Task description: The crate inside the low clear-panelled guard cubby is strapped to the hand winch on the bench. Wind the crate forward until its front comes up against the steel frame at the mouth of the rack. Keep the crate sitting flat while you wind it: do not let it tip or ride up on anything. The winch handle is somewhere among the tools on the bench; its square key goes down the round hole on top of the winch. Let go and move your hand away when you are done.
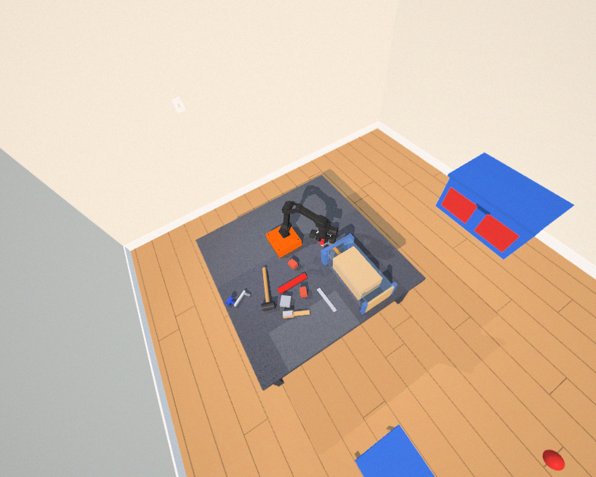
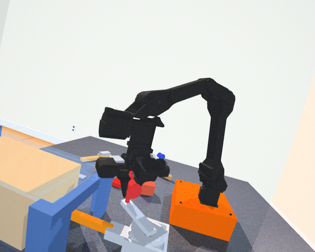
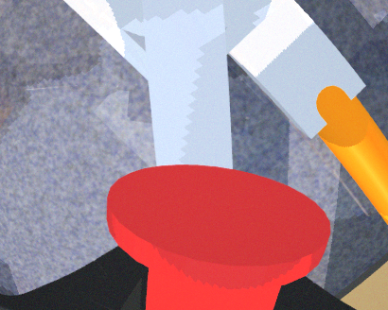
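Note:
My gripper (image 2: 128, 184) (image 3: 199, 243) is shut on the red knob (image 1: 322, 242) (image 2: 134, 191) (image 3: 215, 217) of the winch handle. The handle's silver arm (image 2: 137, 218) (image 3: 191, 104) reaches down from the knob to the top of the silver winch (image 2: 144, 245) (image 3: 291, 66). Its key and the round hole are hidden. An orange rod (image 2: 90, 221) (image 3: 371, 151) runs from the winch toward the crate. The tan crate (image 1: 357, 272) (image 2: 30, 168) looks flat inside the clear-panelled cubby. A small gap shows in the top view between its front and the blue mouth frame (image 1: 324, 257) (image 2: 41, 230).
The orange arm base (image 1: 283, 241) (image 2: 201, 214) is beside the winch. A hammer (image 1: 266, 284), a red bar (image 1: 292, 283), a silver strip (image 1: 326, 299), a brush-like tool (image 1: 301, 313), small blocks and a blue-knobbed crank (image 1: 240, 298) lie farther off on the dark bench.

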You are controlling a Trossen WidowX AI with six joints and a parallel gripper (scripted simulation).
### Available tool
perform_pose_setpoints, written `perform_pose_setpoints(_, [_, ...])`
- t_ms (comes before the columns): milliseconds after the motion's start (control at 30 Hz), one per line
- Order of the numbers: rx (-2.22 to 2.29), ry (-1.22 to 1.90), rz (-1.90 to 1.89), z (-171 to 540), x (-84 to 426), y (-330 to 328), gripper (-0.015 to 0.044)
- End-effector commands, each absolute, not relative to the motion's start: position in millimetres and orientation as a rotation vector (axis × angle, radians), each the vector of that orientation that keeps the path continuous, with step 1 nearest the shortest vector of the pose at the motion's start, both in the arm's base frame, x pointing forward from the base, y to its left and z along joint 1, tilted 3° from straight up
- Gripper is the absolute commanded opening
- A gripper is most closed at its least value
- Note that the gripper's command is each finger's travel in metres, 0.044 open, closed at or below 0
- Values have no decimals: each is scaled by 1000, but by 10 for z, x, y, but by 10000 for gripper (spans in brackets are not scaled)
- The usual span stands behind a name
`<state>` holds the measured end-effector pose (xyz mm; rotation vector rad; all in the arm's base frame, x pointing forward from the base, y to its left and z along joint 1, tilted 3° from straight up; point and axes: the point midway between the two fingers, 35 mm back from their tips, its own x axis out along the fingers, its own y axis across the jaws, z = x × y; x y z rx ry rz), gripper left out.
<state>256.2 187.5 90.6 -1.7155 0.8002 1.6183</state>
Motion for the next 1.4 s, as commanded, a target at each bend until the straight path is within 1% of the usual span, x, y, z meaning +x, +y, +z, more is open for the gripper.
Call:
perform_pose_setpoints(0, [-1710, 767, 1608, 909, 2638, 2004, 0])
perform_pose_setpoints(1367, [-1708, 763, 1608, 937, 2774, 2474, 0])
